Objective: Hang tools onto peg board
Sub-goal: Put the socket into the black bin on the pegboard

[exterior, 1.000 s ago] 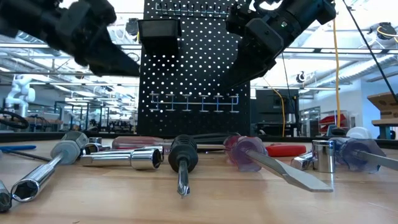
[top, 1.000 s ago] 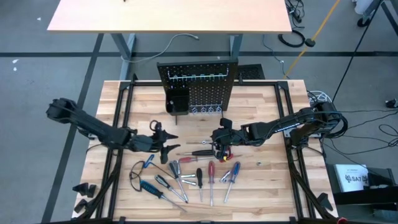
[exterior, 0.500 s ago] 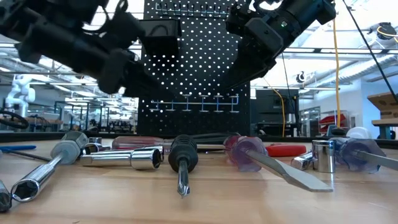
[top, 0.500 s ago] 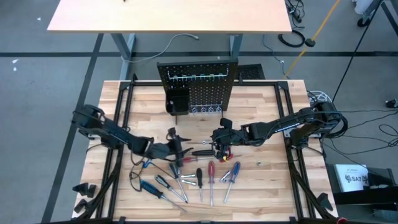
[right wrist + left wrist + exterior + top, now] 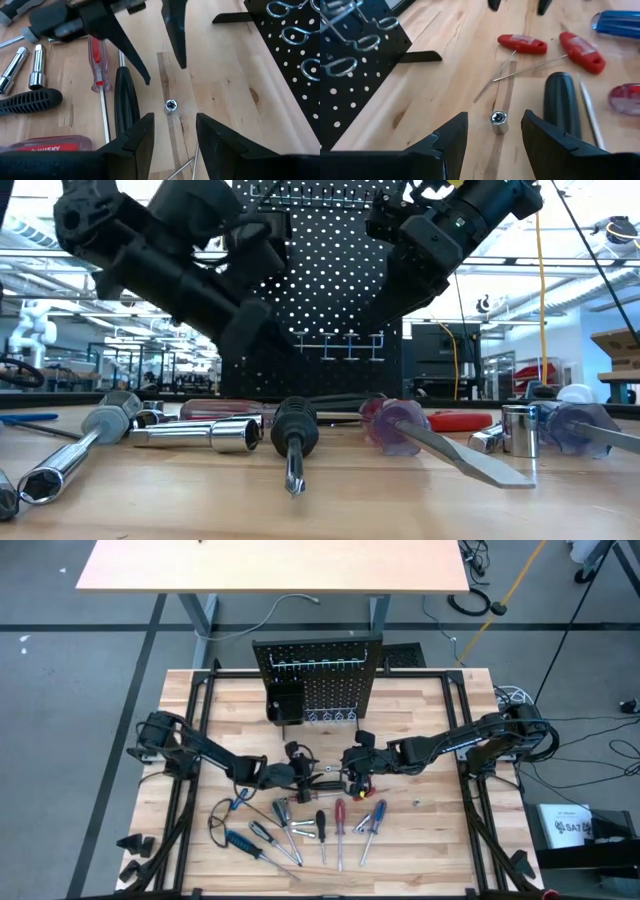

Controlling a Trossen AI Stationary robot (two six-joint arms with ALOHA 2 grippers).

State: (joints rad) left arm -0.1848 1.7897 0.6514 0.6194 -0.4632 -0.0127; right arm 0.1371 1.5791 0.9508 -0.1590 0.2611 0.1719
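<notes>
Both hands are open at mid-frame of the high view, left hand [image 5: 308,773] and right hand [image 5: 347,772] flanking a small silver socket [image 5: 498,120] upright on the tabletop [image 5: 430,830]. Tools [image 5: 300,820] lie below; peg board [image 5: 318,680] stands above.

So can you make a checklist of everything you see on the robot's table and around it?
Surface: tan wooden table, dry and unmarked.
Job's things: black peg board upright at the far edge, hooks and small bin with no tool on them; tools lying flat near the front; small silvery socket standing on the wood.
Clutter: small black blocks at the front corners, a dark looped cord left of the tools.
Grippers: left gripper open, low over the socket; right gripper open, facing it from the other side.
Cables: loose cords off the table's right side; cable on the floor behind.
Surroundings: a second table behind; no person seen.
</notes>
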